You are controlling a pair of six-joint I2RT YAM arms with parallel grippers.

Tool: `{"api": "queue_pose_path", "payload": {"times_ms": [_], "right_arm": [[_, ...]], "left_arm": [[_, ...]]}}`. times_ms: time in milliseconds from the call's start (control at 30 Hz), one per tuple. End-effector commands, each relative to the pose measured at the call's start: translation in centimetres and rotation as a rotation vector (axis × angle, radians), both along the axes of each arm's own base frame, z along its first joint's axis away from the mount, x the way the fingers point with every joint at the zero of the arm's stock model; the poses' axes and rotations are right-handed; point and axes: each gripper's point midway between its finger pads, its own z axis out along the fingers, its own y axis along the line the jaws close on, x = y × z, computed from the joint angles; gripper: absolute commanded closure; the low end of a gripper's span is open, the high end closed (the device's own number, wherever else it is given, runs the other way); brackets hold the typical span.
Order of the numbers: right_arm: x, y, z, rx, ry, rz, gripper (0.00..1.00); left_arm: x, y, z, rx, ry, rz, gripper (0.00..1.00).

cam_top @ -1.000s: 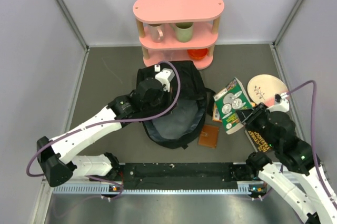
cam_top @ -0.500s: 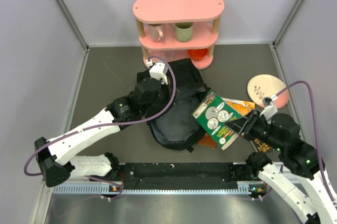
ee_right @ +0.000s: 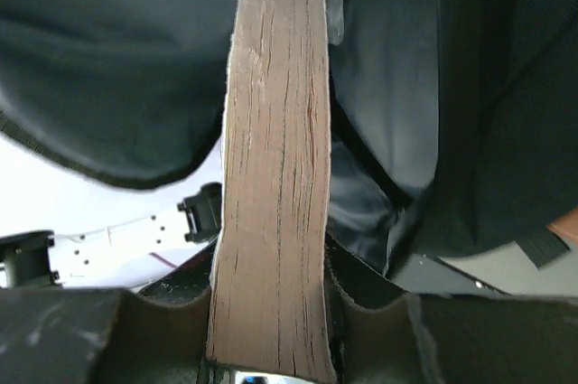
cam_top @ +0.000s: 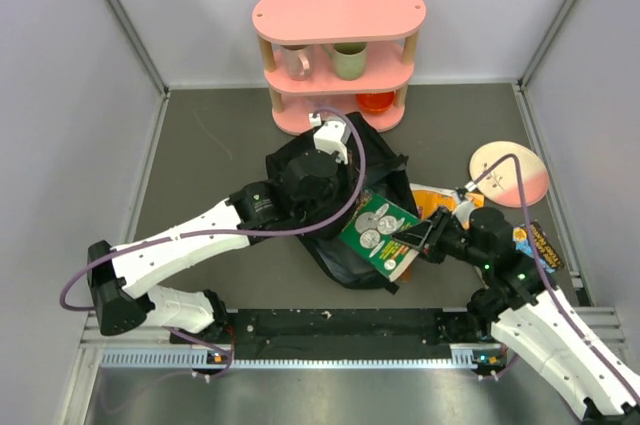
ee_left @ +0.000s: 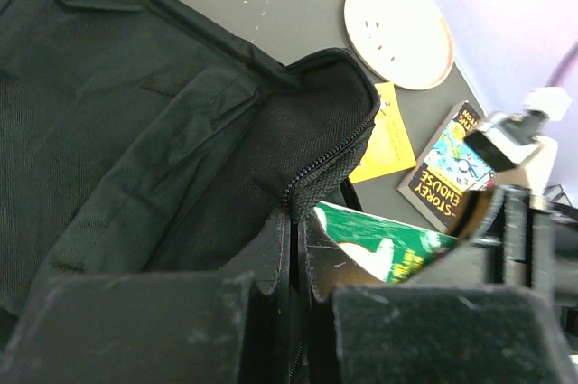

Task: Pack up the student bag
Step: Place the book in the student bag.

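The black student bag (cam_top: 345,160) lies mid-table, its mouth lifted open. My left gripper (cam_top: 318,177) is shut on the zippered edge of the bag's opening (ee_left: 312,172) and holds it up. My right gripper (cam_top: 425,237) is shut on a green book (cam_top: 377,228) and holds it at the bag's mouth. In the right wrist view the book's page edge (ee_right: 275,158) stands between the fingers with the bag's dark lining (ee_right: 397,104) behind it. The green cover shows in the left wrist view (ee_left: 379,241), just below the bag's rim.
A pink three-tier shelf (cam_top: 340,50) with mugs stands behind the bag. A round pale plate (cam_top: 508,173), a yellow booklet (cam_top: 435,200) and a dark book (cam_top: 540,245) lie at the right. The brown wallet is hidden.
My right gripper has carried the green book left from the table's right side to the bag's mouth. My left gripper has moved right, lifting the bag's edge and shifting the bag.
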Motion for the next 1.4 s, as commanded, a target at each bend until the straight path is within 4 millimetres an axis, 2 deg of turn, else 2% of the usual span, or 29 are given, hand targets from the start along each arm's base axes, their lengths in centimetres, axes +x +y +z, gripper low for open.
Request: {"api": "queue_pose_path", "payload": {"times_ms": [0, 33, 167, 233, 300, 367, 400, 533, 700, 833, 933, 1000, 1033, 1067, 1133, 1167, 1200, 1233, 1300, 1367], "right_arm": [[3.0, 2.9, 5.3, 0.263, -0.167, 0.012, 1.0], [3.7, 3.0, 6.2, 0.282, -0.206, 0.003, 1.0], [6.2, 3.0, 6.2, 0.259, -0.237, -0.074, 1.0], [6.9, 3.2, 7.3, 0.303, -0.282, -0.085, 1.0], [7.9, 3.4, 5.9, 0.302, -0.206, -0.125, 1.0], [8.4, 3.5, 6.1, 0.354, -0.227, -0.141, 1.0], [8.8, 3.6, 5.3, 0.376, -0.157, -0.165, 1.0], [9.4, 3.5, 3.6, 0.342, -0.101, -0.199, 1.0], [9.5, 2.9, 3.9, 0.332, -0.131, -0.228, 1.0], [9.9, 2.6, 3.2, 0.294, -0.102, -0.255, 1.0], [10.2, 3.7, 4.2, 0.313, -0.134, -0.214, 1.0], [10.7, 4.6, 3.7, 0.287, -0.127, -0.197, 1.0], [10.7, 5.2, 4.6, 0.3, -0.152, -0.176, 1.0], [11.1, 5.7, 3.9, 0.277, -0.143, -0.168, 1.0], [11.3, 6.6, 5.0, 0.289, -0.183, -0.146, 1.0], [11.6, 7.0, 4.3, 0.262, -0.172, -0.137, 1.0], [11.7, 7.4, 4.4, 0.257, -0.175, -0.124, 1.0], [11.5, 8.2, 5.4, 0.28, -0.212, -0.083, 1.0], [11.2, 9.4, 4.9, 0.28, -0.192, -0.038, 1.0], [10.4, 10.5, 5.4, 0.288, -0.219, 0.006, 1.0]], "left_arm": [[0.4, -1.1, 6.8, -0.176, -0.112, 0.014, 1.0], [0.2, -1.1, 6.9, -0.179, -0.114, 0.014, 1.0], [-0.1, -0.7, 7.6, -0.184, -0.129, 0.016, 1.0], [-0.2, -0.5, 7.8, -0.187, -0.136, 0.017, 1.0], [-0.3, -0.4, 8.1, -0.194, -0.138, 0.017, 1.0], [-0.4, -0.4, 8.3, -0.199, -0.139, 0.014, 1.0], [-0.5, -0.3, 8.5, -0.202, -0.146, 0.016, 1.0], [-0.6, 0.5, 9.3, -0.219, -0.173, 0.04, 1.0], [-0.5, 1.8, 10.3, -0.223, -0.204, 0.075, 1.0], [-0.4, 2.4, 10.9, -0.233, -0.229, 0.089, 1.0], [-0.6, 2.1, 11.1, -0.233, -0.239, 0.068, 1.0], [-0.8, 1.5, 11.0, -0.234, -0.239, 0.043, 1.0], [-0.7, 1.3, 10.8, -0.23, -0.239, 0.037, 1.0], [-0.8, 1.0, 10.5, -0.222, -0.235, 0.025, 1.0], [-0.8, 0.7, 10.1, -0.212, -0.23, 0.013, 1.0], [-0.8, 0.5, 9.6, -0.201, -0.224, 0.008, 1.0], [-0.9, 0.4, 9.5, -0.198, -0.224, 0.004, 1.0], [-0.8, 0.4, 9.3, -0.195, -0.224, 0.004, 1.0], [-0.7, 0.6, 9.1, -0.189, -0.227, 0.01, 1.0], [-0.7, 0.9, 9.2, -0.18, -0.239, 0.014, 1.0]]}}
